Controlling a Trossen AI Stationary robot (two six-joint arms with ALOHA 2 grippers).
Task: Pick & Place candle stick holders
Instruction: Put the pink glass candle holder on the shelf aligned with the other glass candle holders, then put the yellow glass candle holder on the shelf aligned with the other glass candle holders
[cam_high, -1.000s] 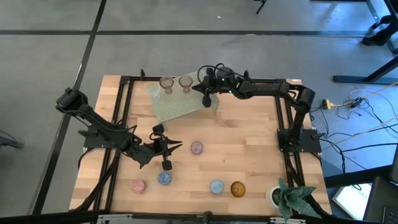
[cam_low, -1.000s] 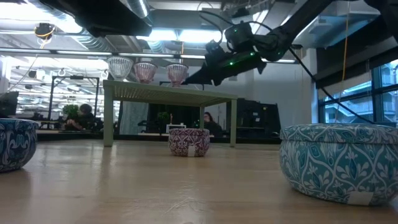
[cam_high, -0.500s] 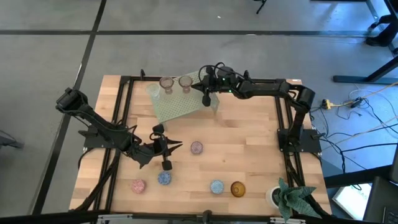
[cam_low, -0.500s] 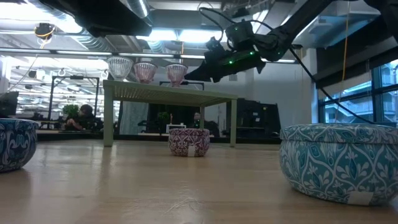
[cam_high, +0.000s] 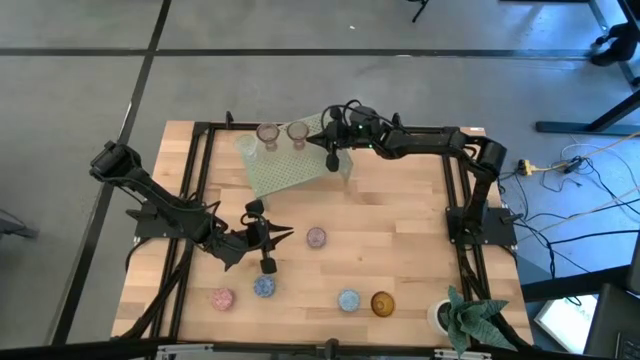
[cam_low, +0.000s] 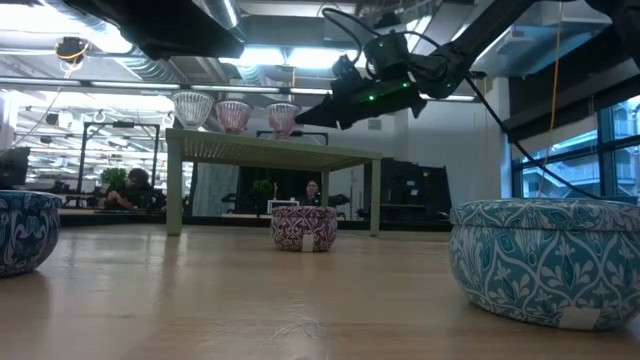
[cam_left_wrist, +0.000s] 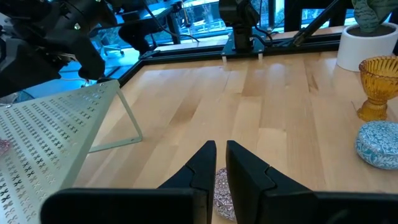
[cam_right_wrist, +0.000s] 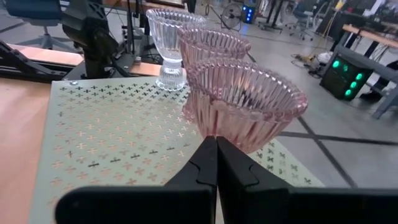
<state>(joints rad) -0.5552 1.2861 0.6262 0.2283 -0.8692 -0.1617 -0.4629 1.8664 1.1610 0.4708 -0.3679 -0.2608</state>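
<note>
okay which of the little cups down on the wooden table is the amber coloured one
It is the stemmed amber cup in the front row, nearest the white plant pot. It stands right beside a blue cup; the other table cups are blue, pink or mauve.

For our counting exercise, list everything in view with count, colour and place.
Holders on rack: 3, clear holder, two pink holders, in a row.
Holders on table: 5, mauve holder, pink holder, two blue holders, amber holder.
Rack: 1, pale green, under right arm.
Plant pot: 1, white, corner on right arm's side.
Left gripper: dark, shut, beside mauve holder.
Right gripper: dark, shut, at nearest pink holder on rack.
</note>
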